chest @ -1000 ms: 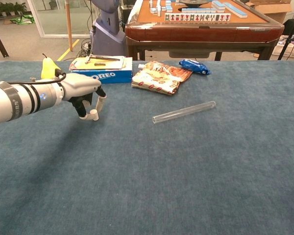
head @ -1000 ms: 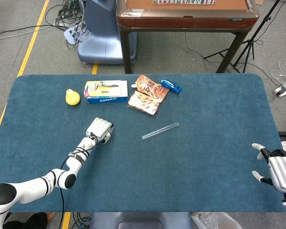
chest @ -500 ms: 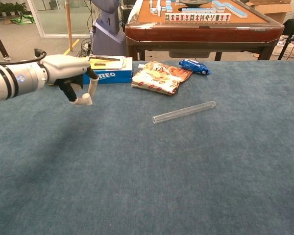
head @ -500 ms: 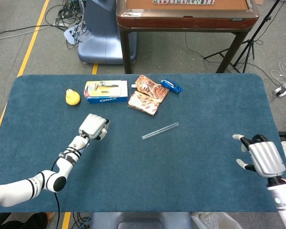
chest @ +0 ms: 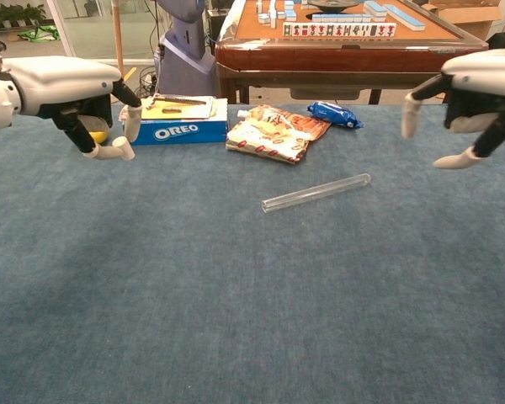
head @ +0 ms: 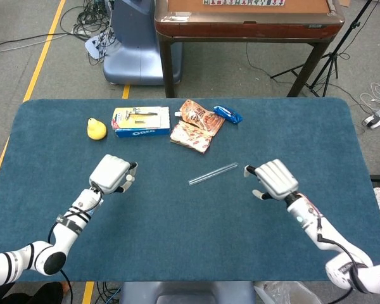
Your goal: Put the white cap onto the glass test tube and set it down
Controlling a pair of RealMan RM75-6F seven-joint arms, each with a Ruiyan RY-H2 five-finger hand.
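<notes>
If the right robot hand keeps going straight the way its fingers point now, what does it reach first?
Likely the glass test tube: the right robot hand points left toward its near end, with bare table between. Depth is uncertain.

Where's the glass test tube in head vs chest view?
Head view: glass test tube lies just right of centre on the blue table, below the snack packets.
Chest view: glass test tube at centre, slightly right.
Shared landmark: the Oreo box, up-left of it in both.
</notes>
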